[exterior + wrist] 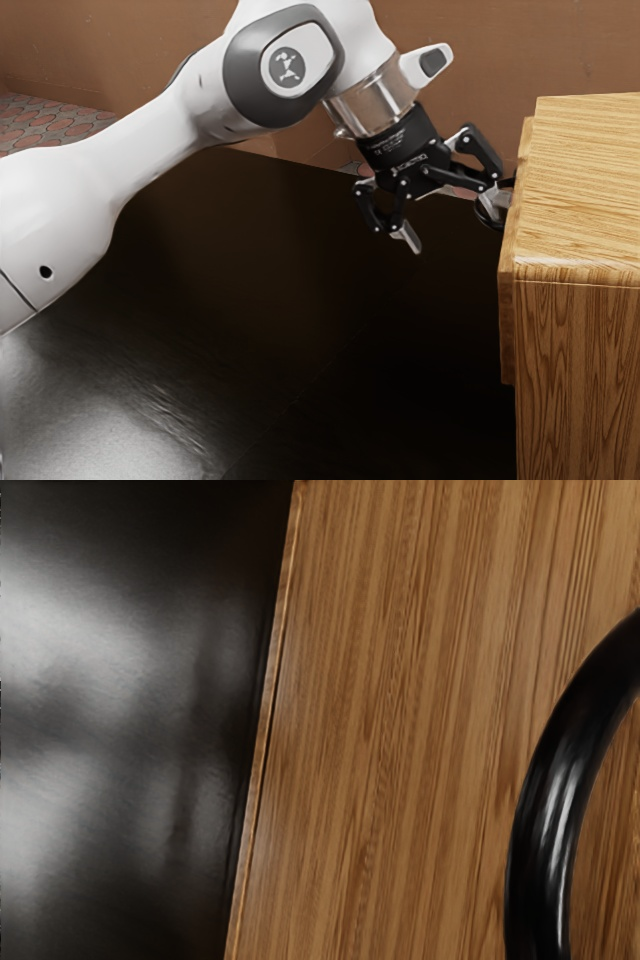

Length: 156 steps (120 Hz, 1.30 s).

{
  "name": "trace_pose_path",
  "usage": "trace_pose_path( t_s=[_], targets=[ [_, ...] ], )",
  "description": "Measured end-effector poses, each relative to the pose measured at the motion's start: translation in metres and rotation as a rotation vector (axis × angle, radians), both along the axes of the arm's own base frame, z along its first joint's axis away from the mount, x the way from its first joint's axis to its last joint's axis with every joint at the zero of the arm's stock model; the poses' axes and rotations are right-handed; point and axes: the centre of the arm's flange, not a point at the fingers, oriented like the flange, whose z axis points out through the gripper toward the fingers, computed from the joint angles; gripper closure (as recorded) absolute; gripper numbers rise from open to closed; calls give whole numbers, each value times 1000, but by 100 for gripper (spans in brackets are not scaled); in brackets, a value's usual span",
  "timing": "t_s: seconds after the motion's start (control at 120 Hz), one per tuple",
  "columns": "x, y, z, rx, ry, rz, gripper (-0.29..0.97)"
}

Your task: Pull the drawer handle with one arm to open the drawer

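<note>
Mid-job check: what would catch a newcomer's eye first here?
The white arm reaches in from the exterior view's left, its black gripper spread open beside the wooden cabinet at that view's right. Close to the hand, a glossy black handle curves over the drawer front.

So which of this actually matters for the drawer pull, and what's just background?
Job:
- gripper, open, close to the handle
- black drawer handle
- wooden drawer front

Background:
- dark table
- cabinet body
- brown wall
- patterned floor
</note>
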Motion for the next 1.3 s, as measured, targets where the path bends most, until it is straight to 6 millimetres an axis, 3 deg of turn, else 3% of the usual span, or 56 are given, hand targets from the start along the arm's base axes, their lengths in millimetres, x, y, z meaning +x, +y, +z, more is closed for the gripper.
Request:
trace_pose_path(
  t_s=[0.275, 0.583, 0.783, 1.083, 1.175, 1.3],
  targets=[
    [-3, 14, -2, 29, 10, 14, 0],
    [-2, 59, -1, 76, 13, 57, 0],
    [-1, 103, -2, 111, 20, 87, 0],
    [-9, 135, 5, 174, 14, 65, 2],
    [-16, 159, 14, 167, 4, 81, 2],
    [-25, 220, 21, 175, 8, 150, 1]
  ],
)
